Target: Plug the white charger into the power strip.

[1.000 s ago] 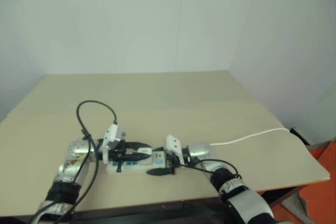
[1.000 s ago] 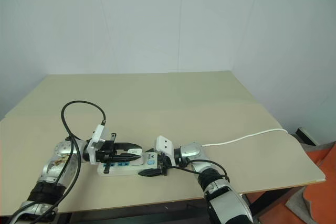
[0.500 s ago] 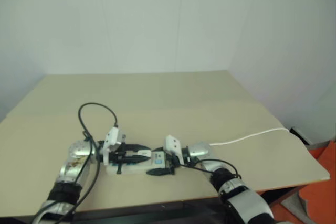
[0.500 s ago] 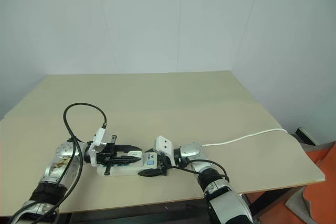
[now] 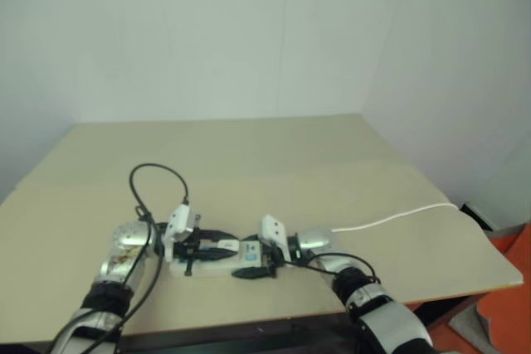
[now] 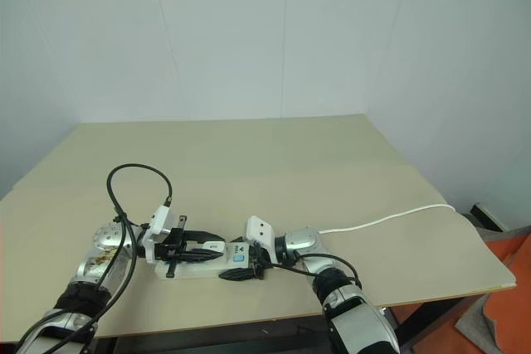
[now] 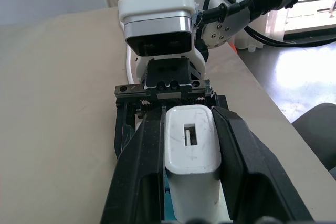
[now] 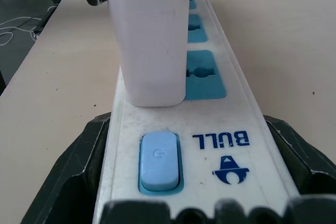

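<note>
Your left gripper (image 7: 191, 145) is clamped on the white charger (image 7: 192, 153), which stands against the power strip (image 8: 195, 129) beside its blue switch (image 8: 159, 160). Your right gripper (image 8: 184, 171) pinches the strip's switch end on the table (image 6: 249, 155).

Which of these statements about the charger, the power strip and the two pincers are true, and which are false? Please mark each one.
1. The left pincer is shut on the white charger. True.
2. The right pincer grips the power strip at the end with the blue switch. True.
3. The white charger lies flat on the table, apart from the power strip. False: it stands upright over the power strip, at the socket face nearest the switch.
4. The power strip has red socket faces. False: they are blue.
5. A thin white cable runs across the table toward its right edge. True.
6. A person's hand steadies the power strip. False: the right pincer holds it.
</note>
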Action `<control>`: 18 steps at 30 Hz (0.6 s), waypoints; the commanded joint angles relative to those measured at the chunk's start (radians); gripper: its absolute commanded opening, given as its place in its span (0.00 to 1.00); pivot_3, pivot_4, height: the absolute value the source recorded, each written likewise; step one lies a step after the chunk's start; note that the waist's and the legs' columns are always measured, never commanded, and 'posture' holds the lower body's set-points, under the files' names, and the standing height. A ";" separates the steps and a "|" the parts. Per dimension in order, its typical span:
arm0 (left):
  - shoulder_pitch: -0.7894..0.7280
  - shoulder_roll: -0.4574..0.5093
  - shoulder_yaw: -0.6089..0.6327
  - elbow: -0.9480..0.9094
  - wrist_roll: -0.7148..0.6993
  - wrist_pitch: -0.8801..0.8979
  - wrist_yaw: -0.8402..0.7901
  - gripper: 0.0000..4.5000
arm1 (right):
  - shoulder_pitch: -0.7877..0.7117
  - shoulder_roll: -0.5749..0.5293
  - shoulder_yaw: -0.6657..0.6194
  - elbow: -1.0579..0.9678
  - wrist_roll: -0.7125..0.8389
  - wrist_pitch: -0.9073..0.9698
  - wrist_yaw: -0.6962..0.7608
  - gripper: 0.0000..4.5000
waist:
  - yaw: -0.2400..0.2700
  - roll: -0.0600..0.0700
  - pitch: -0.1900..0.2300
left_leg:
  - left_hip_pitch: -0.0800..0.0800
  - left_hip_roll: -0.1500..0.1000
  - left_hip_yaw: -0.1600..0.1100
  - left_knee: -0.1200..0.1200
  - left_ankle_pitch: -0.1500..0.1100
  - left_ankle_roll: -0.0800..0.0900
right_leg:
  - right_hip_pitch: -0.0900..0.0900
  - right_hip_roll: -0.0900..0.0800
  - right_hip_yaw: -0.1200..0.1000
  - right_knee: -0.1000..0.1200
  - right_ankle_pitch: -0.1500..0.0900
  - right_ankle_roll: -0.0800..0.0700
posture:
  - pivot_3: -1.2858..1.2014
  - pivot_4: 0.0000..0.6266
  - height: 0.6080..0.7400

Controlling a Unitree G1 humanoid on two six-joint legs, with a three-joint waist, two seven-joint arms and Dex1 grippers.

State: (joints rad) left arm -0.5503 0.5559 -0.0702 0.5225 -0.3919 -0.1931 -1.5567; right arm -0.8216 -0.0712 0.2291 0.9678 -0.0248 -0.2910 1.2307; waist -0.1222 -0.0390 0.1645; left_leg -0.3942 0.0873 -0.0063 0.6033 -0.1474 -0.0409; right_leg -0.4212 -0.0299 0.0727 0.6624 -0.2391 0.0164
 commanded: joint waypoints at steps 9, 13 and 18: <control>0.019 0.057 0.005 -0.077 0.029 0.137 0.021 0.86 | 0.031 0.004 0.042 0.015 -0.024 0.022 0.044 0.76 | 0.000 0.000 0.000 | -0.001 0.000 0.000 -0.002 0.000 0.000 | -0.002 0.000 0.000 0.000 -0.001 -0.001 | 0.52 0.24 1.00; -0.008 0.098 0.050 -0.191 -0.025 0.217 0.017 1.00 | 0.035 0.006 0.042 0.011 -0.021 0.028 0.051 0.76 | -0.001 -0.001 0.000 | -0.004 0.000 0.000 -0.002 0.000 0.000 | -0.005 0.000 0.000 0.000 -0.001 -0.001 | 0.52 0.24 1.00; -0.026 0.203 0.101 -0.368 -0.077 0.293 -0.005 1.00 | 0.050 0.000 0.044 -0.011 -0.020 0.031 0.060 0.99 | -0.001 -0.001 0.001 | -0.005 0.000 0.000 -0.003 0.000 0.000 | -0.005 0.000 0.000 -0.001 -0.001 -0.001 | 0.52 0.24 1.00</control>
State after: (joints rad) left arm -0.5591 0.7283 -0.0020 0.2256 -0.4328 0.0752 -1.5354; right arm -0.8112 -0.0719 0.2308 0.9394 -0.0216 -0.2898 1.2656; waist -0.1232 -0.0402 0.1656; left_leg -0.3985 0.0872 -0.0064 0.6003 -0.1475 -0.0411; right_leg -0.4260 -0.0299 0.0725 0.6605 -0.2396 0.0156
